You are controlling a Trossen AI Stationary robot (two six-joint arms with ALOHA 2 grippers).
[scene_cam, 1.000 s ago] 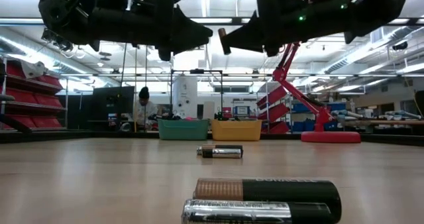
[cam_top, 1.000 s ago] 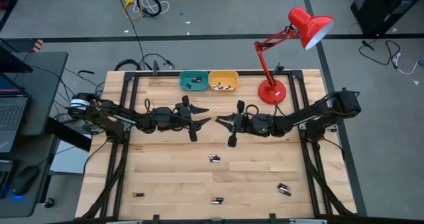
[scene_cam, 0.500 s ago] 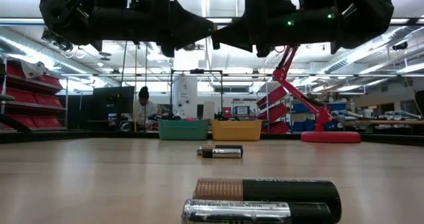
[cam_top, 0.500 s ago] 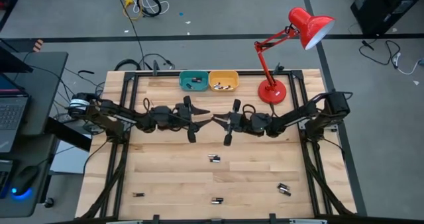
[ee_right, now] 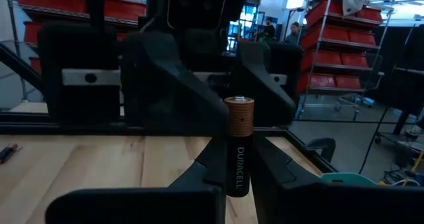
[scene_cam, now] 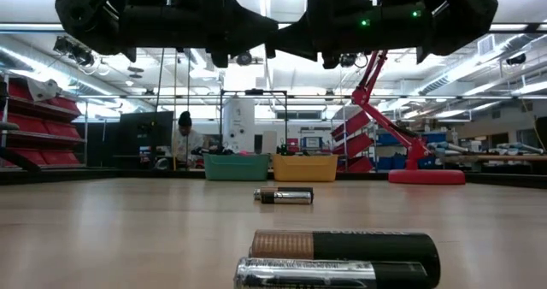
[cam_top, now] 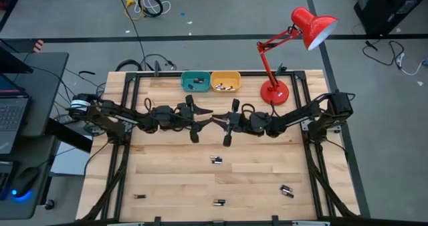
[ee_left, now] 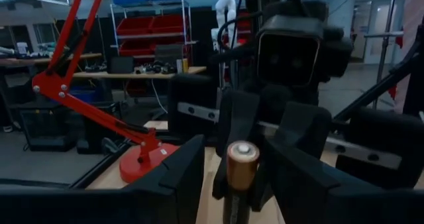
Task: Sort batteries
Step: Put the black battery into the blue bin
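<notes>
From above, the two dark arms meet nose to nose a little way from the square yellow plastic bin (cam_top: 225, 81), toward the middle of the wooden bench (cam_top: 167, 179). The left claw (cam_top: 208, 117) and the right claw (cam_top: 218, 120) almost touch. Several more small dark batteries (cam_top: 216, 160) lie farther from the yellow bin, toward the near edge. One second ago there was a clear gap between the claws. The right arm has come over to the left one, which has not moved.

From bench height, both claws hang high over the wood, the left claw (scene_cam: 256, 34) tip to tip with the right claw (scene_cam: 291, 43). The loose batteries (scene_cam: 284, 196) lie flat far below them.

The left wrist camera shows a small black battery with a copper end (ee_left: 242, 168) in the gap between the left claw's own fingers (ee_left: 189, 174). They look spread apart, not pinching it.

The right wrist camera shows the same battery (ee_right: 238, 141). The right claw's fingertips (ee_right: 213, 166) look clenched on its black half. Its long side runs crosswise to those fingers, with the copper end sticking out free. That free end is what the left claw would need to close on.
</notes>
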